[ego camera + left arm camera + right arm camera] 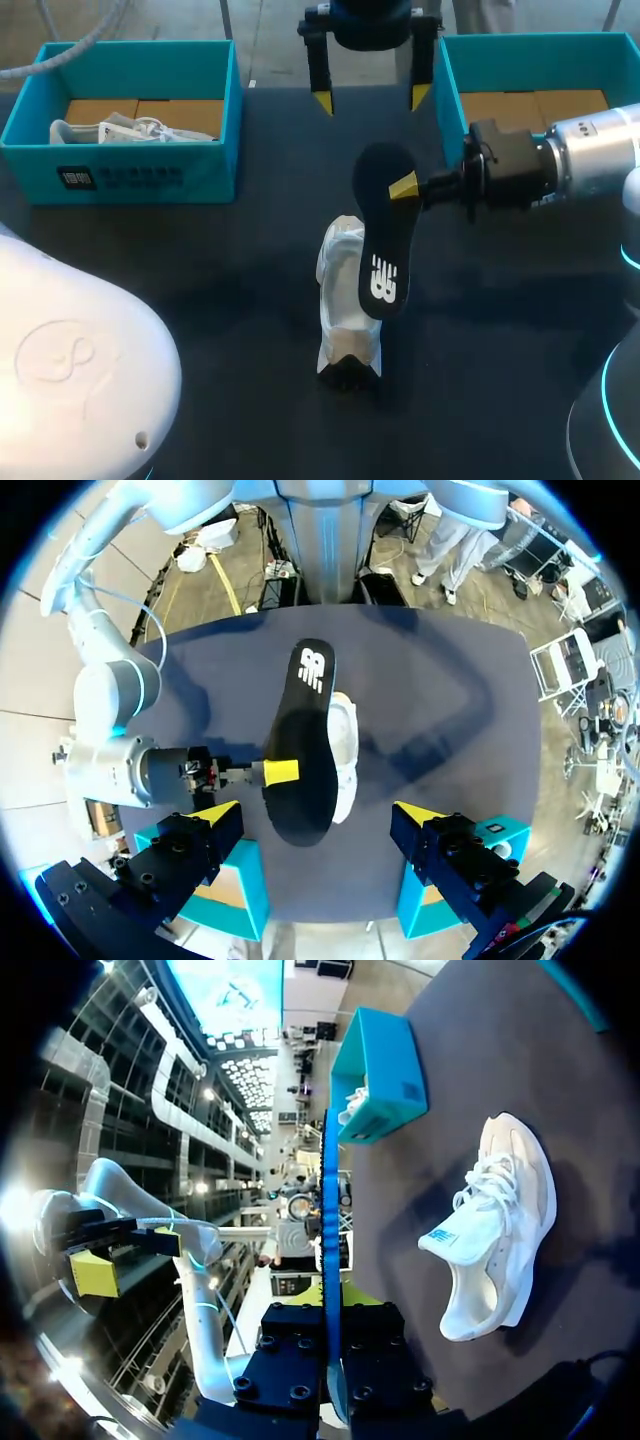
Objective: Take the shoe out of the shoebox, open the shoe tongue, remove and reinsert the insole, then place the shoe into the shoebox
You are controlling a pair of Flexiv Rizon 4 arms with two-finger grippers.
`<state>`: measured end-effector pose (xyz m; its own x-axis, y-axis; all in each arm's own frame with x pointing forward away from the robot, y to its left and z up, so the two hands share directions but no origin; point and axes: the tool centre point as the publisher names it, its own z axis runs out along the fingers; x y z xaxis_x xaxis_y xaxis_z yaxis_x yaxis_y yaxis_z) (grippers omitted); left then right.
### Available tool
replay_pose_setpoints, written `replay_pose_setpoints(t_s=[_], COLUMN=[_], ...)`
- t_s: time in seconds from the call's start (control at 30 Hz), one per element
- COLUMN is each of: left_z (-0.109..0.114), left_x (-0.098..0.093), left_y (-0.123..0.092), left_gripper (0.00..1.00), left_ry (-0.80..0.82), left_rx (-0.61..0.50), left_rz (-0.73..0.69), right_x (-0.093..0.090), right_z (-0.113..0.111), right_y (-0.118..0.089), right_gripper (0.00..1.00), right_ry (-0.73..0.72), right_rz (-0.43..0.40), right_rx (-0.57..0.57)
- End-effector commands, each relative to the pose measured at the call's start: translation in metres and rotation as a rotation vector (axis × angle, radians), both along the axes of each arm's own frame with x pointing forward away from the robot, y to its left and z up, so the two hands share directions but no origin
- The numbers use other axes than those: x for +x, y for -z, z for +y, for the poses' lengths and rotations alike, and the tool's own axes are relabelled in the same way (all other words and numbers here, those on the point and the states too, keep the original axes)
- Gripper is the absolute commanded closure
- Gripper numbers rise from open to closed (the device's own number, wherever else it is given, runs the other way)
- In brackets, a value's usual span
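Note:
A white shoe (345, 300) lies on the dark table (200, 270), its opening facing up. My right gripper (405, 187) comes in from the right and is shut on the edge of a black insole (382, 240), which hangs tilted over the shoe. The left wrist view looks down on the insole (305, 750), the shoe (348, 742) and the right gripper (280, 772). From the right wrist the insole (330, 1200) shows edge-on between the right gripper (331, 1325) fingers, with the shoe (495, 1230) beside it. My left gripper (371, 98) hangs open above the table's far edge, holding nothing.
A teal shoebox (130, 175) at the far left holds another white shoe (120, 130). A second teal shoebox (450, 90) stands at the far right behind my right arm. A white rounded robot housing (70, 370) fills the near left corner.

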<state>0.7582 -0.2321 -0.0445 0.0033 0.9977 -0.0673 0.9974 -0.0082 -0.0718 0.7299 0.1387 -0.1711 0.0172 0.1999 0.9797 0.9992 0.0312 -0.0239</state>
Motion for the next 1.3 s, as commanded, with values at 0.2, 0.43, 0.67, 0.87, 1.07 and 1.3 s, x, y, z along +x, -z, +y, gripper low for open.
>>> replay_pose_setpoints(t_s=[0.2, 0.43, 0.67, 0.87, 1.07, 1.3], left_z=[-0.004, -0.006, -0.003, 0.011, 0.024, 0.029], left_x=[-0.005, -0.009, -0.008, -0.008, -0.01, -0.01], left_y=[0.002, 0.001, -0.001, 0.001, 0.004, 0.009], left_gripper=[0.0, 0.0, 0.0, 0.0, 0.0, 0.0], left_ry=[-0.015, -0.016, -0.053, -0.105, -0.154, -0.184], left_rx=[0.022, 0.015, -0.084, -0.239, -0.389, -0.568], left_rz=[-0.036, -0.036, -0.069, -0.106, -0.135, -0.16], right_x=[0.004, 0.002, 0.0, 0.001, 0.003, 0.005], right_z=[0.005, 0.005, 0.003, -0.003, -0.008, -0.009], right_y=[-0.002, -0.003, -0.004, -0.007, -0.01, -0.013], right_gripper=[1.0, 1.0, 1.0, 1.0, 1.0, 1.0], right_ry=[0.021, 0.018, 0.027, 0.047, 0.059, 0.067], right_rz=[-0.005, -0.006, -0.004, -0.005, -0.007, -0.014], right_rx=[0.004, 0.006, 0.027, 0.02, 0.016, 0.014])
